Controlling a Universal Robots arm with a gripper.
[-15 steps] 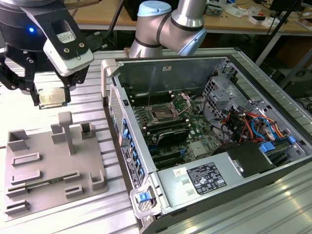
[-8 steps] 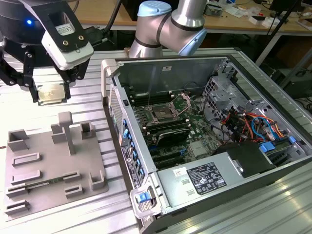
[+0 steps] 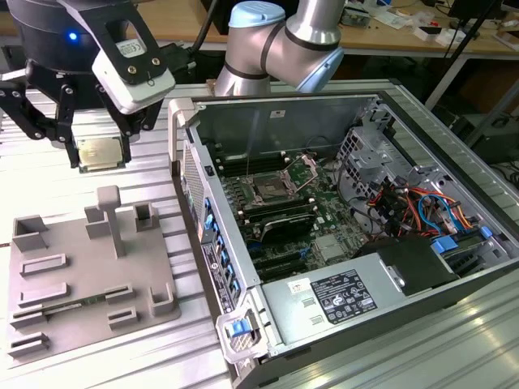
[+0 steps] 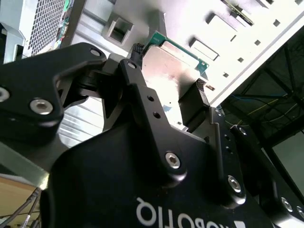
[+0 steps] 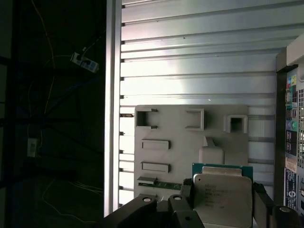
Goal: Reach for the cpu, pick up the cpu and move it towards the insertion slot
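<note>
- The cpu (image 3: 104, 156) is clamped flat between the two fingers of the gripper (image 3: 97, 143), its silvery top facing up. The jaws are drawn in against opposite edges of the chip.
- In both wrist views the cpu (image 4: 166, 59) (image 5: 222, 199) sits between the black fingertips (image 4: 201, 90) (image 5: 259, 195), with a green edge showing along one side.
- Faint print covers the chip's lid in the first wrist view, too small to read.
- A label with dark print sits on the white box (image 3: 134, 61) mounted on the arm, and another on the power supply (image 3: 340, 293).
- The chip hangs over the slatted table (image 3: 454, 340), above the far edge of the gray fixture plate (image 3: 81, 267).
- The insertion slot (image 3: 269, 188) lies inside the open computer case (image 3: 195, 113), well apart, toward the exterior view's right.
</note>
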